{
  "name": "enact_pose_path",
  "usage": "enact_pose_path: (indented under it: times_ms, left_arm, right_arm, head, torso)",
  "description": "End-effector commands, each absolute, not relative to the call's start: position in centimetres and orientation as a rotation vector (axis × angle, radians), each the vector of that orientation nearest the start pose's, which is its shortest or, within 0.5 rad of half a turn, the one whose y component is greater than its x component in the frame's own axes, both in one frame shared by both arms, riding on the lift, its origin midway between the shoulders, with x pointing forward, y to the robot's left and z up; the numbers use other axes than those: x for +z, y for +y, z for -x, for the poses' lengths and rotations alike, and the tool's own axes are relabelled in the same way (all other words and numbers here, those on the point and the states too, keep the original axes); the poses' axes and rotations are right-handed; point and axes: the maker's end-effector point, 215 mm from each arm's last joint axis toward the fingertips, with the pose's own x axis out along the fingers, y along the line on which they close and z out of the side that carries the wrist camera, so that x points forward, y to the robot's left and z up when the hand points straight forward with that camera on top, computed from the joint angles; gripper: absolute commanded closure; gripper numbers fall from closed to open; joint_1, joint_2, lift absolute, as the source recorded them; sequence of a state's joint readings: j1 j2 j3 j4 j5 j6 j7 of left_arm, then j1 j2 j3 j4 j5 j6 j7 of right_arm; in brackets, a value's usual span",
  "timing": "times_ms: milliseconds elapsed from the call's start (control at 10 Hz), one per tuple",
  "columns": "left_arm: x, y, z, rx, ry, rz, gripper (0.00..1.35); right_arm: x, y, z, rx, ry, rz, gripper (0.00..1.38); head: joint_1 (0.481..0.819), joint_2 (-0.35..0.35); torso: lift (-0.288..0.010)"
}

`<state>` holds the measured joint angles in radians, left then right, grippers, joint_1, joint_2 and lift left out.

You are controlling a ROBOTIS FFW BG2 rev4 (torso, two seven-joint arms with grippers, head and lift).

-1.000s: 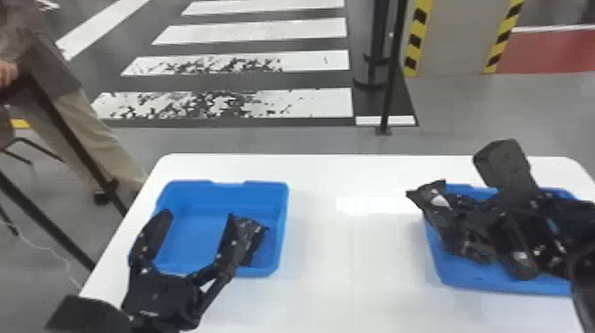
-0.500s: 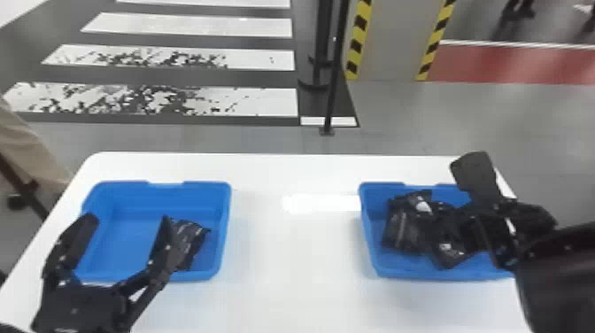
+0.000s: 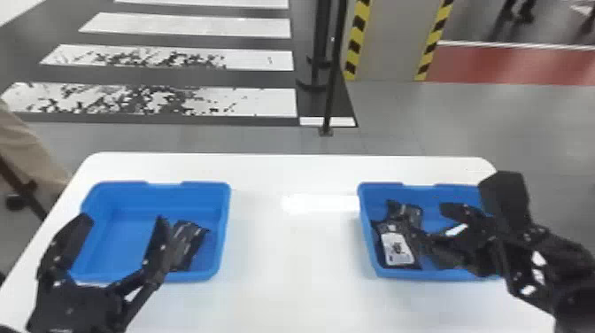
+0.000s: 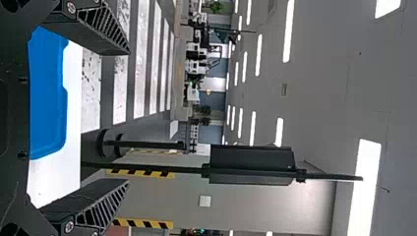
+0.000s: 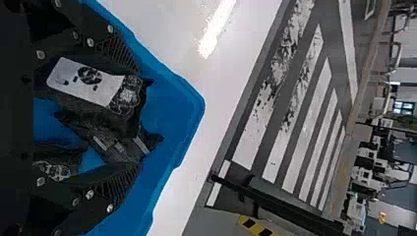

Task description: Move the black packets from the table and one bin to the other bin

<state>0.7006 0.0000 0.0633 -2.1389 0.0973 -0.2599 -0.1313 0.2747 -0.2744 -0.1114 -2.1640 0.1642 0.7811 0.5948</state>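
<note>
In the head view, my left gripper (image 3: pixel 124 221) stands open at the near side of the left blue bin (image 3: pixel 206 188); a black packet (image 3: pixel 190 245) lies in that bin's right part. The left wrist view also shows this gripper (image 4: pixel 129 117) with nothing between its fingers. My right gripper (image 3: pixel 436 228) is over the right blue bin (image 3: pixel 367 221), where a white-labelled black packet (image 3: pixel 398 250) lies near the left wall, another packet (image 3: pixel 409 212) behind it. In the right wrist view the right gripper (image 5: pixel 134 118) is open around the labelled packet (image 5: pixel 98 91) and a second one (image 5: pixel 115 142).
White table (image 3: pixel 292 265) extends between and in front of the two bins. Beyond its far edge a black post (image 3: pixel 332 88) stands on the floor. A person's leg (image 3: pixel 26 150) is past the table's left side.
The head view has swung right, so both bins appear farther left. A packet that stuck up over the right bin's left rim is down inside, and the right gripper sits farther right over that bin.
</note>
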Motion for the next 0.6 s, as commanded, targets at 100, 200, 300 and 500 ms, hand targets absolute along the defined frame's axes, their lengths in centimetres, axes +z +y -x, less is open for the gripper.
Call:
enact_pose_path:
  times_ms: [100, 200, 300, 500]
  left_arm:
    - [-29.2, 24.8, -38.6, -0.049, -0.125, 0.035, 0.10]
    - [-29.3, 25.2, -38.8, -0.042, -0.128, 0.028, 0.10]
    - [-30.0, 25.3, -38.9, -0.040, -0.118, 0.033, 0.10]
    - [-33.3, 25.0, -40.0, -0.047, -0.028, 0.092, 0.10]
  right_arm:
    - [-34.1, -27.4, -40.5, 0.362, 0.373, 0.238, 0.17]
    - [-32.8, -28.6, -38.9, 0.318, 0.314, 0.217, 0.17]
    - [-31.2, -30.0, -38.0, 0.280, 0.242, 0.226, 0.17]
    - [-29.7, -30.7, -37.1, 0.258, 0.098, 0.140, 0.17]
  head:
    - [0.695, -0.040]
    - [0.695, -0.038]
    - [0.695, -0.045]
    - [0.695, -0.066]
  torso:
    - [-0.110]
    - [-0.110]
    - [-0.110]
    - [-0.110]
